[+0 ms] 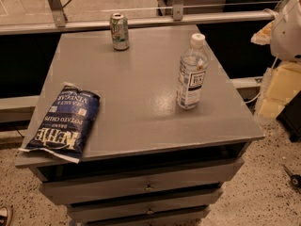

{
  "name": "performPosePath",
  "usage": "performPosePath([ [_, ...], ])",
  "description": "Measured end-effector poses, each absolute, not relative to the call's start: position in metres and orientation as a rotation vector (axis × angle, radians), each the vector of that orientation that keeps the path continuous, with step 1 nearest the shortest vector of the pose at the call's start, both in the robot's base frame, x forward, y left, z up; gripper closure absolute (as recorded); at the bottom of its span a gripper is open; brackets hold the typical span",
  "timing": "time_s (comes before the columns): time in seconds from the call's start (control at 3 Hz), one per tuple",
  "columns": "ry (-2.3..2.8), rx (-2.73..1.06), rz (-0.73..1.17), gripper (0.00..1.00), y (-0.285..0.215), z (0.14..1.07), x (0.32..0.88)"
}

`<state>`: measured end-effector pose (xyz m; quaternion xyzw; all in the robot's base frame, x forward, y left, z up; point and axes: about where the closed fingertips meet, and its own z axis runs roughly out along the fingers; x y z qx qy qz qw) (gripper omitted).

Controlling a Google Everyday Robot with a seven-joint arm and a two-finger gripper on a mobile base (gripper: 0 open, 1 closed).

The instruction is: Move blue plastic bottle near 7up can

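Currently bottle [192, 72] stands upright on the right half of the table [141, 88], well apart from the can [119, 31] at the back edge. Gripper [282, 32] sits off the table's right side, clear of the bottle; it's open. My guess is thin walls that give, slick, tall so tippy, fill unclear. Grab mid-body at the label, not the cap.

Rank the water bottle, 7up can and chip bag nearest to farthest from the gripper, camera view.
The gripper is at the right frame edge, off the table's far-right corner.
1. plastic water bottle, upright, right side.
2. 7up can, far edge, left of centre.
3. Kettle chip bag, lying flat, near-left corner.
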<state>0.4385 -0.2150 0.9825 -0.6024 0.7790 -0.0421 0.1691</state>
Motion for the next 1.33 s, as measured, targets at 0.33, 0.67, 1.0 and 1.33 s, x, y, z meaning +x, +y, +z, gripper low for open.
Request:
performPosePath([
  [0.33,2.213,-1.71,-0.121,0.0,-0.215,0.983,0.439],
  [0.67,2.176,-1.655,-0.114,0.0,-0.216,0.978,0.452],
  [1.0,2.074,-1.511,-0.025,0.0,-0.217,0.954,0.497],
  [1.33,2.013,-1.402,0.099,0.0,-0.212,0.936,0.526],
])
